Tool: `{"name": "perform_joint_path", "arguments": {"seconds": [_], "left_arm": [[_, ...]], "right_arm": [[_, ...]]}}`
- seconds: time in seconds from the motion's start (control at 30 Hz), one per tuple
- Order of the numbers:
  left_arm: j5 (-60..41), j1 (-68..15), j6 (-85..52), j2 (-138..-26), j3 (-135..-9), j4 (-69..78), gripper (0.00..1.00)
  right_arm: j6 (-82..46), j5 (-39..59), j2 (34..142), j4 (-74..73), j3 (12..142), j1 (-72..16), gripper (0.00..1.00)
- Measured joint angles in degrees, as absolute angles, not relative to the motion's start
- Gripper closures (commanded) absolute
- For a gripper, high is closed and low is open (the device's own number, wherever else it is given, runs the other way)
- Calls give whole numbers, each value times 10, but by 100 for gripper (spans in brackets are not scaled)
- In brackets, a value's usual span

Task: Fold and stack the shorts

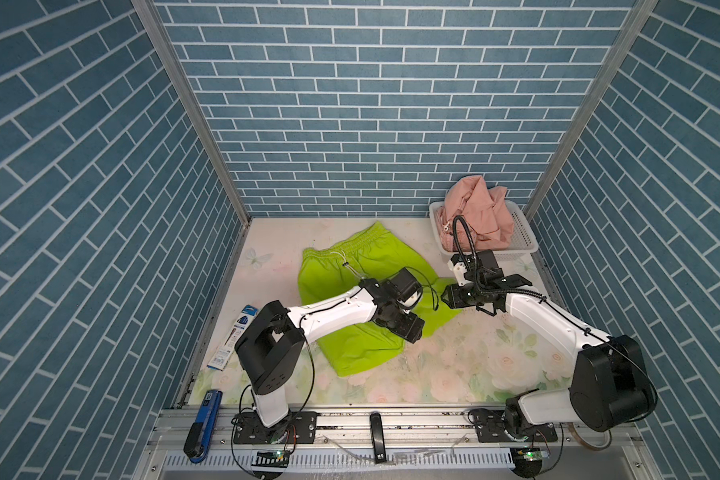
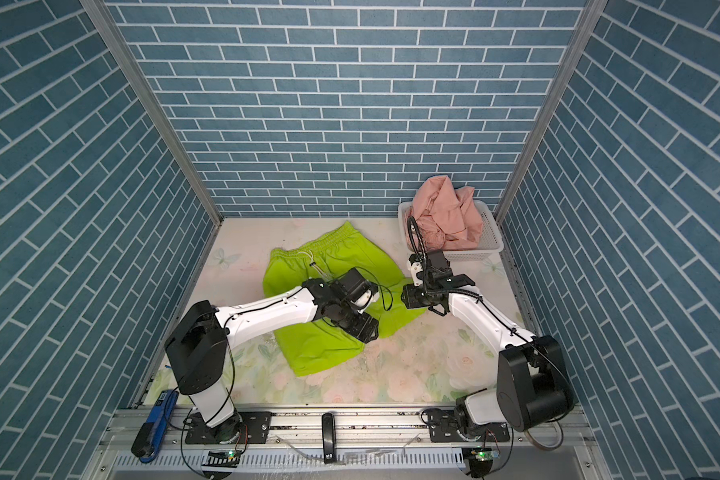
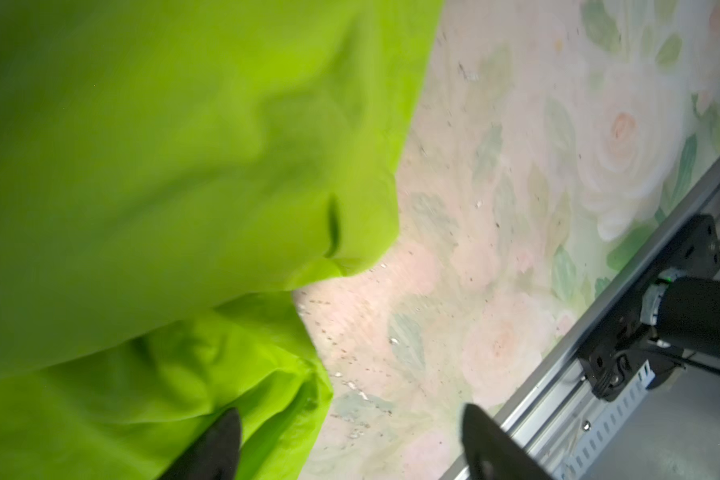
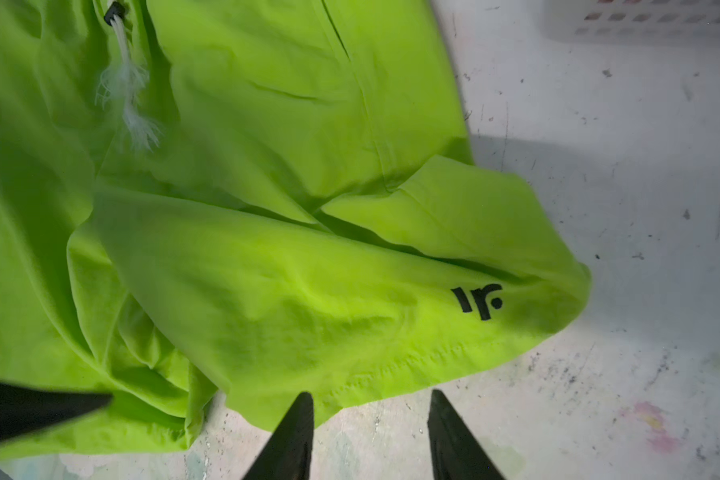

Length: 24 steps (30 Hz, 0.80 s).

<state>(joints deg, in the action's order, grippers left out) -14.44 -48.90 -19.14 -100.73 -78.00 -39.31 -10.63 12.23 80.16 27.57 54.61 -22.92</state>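
In both top views, the bright lime-green thin fabric shorts [image 1: 329,270] [image 2: 292,270] are seen spread on the floral tabletop [image 1: 433,374] [image 2: 391,374]; the long axis runs from the gathered waistband, pointed away from both sets of jaws, to the leg hems beside them; the crumpled salmon-pink shorts [image 1: 479,212] [image 2: 445,208] are heaped in the white perforated plastic basket [image 1: 524,237] [image 2: 491,237], beyond the right gripper [image 1: 445,297] [image 2: 404,295].

In the left wrist view, the left gripper [image 3: 350,409] is shown with jaws wide and nothing gripped; one finger is over green cloth.

In the right wrist view, the right gripper [image 4: 371,392] is shown with jaws moderately parted and empty; one leg hem lies just ahead of the tips; the frayed white drawstring [image 4: 129,83] lies farther ahead.
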Motion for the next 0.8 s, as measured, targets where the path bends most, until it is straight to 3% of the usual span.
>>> {"name": "perform_joint_path", "arguments": {"seconds": [0.27,0.5,0.67,0.8], "left_arm": [[-46,-262,-123,-1003,-925,-460,0],[4,-89,-107,-1147,-1032,-416,0],[49,-52,-73,-1272,-1099,-434,0],[47,-47,-62,-1305,-1109,-437,0]], "right_arm": [[-118,135,785,242,510,-287,52],[-160,114,781,212,488,-358,49],[-187,118,778,174,452,-378,48],[-209,128,778,145,431,-378,48]]}}
